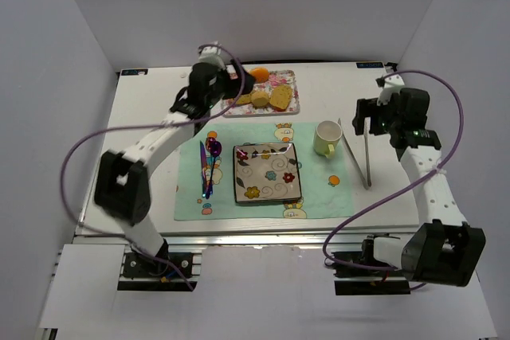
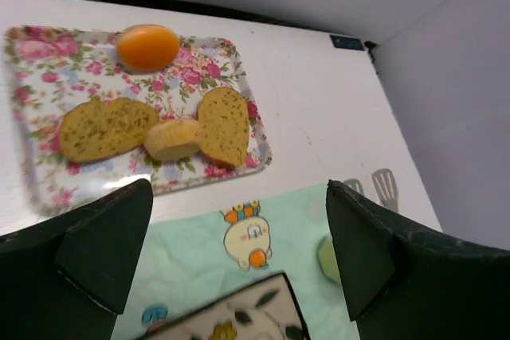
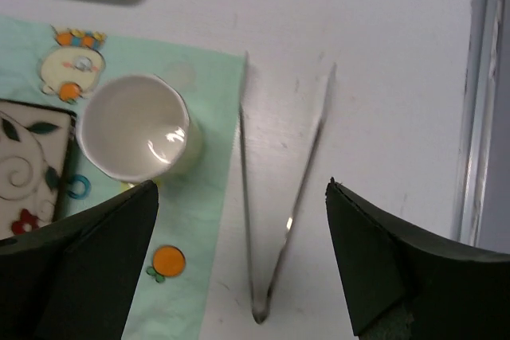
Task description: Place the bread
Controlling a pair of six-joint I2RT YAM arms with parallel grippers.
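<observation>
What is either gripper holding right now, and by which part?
Nothing. The left gripper is open near the bread; the right gripper is open over the tongs.

Placemat, pale green: patterned square plate at centre, cutlery along its left side, cup at far right corner. Tongs just right of it. Flowered tray beyond far edge, holding orange fruit and two brown slices.

my left arm reaches far forward, wrist angled down; left gripper hovers, jaws spread wide, empty. my right arm extends forward, wrist turned inward and down; right gripper hovers, jaws equally wide, empty.
</observation>
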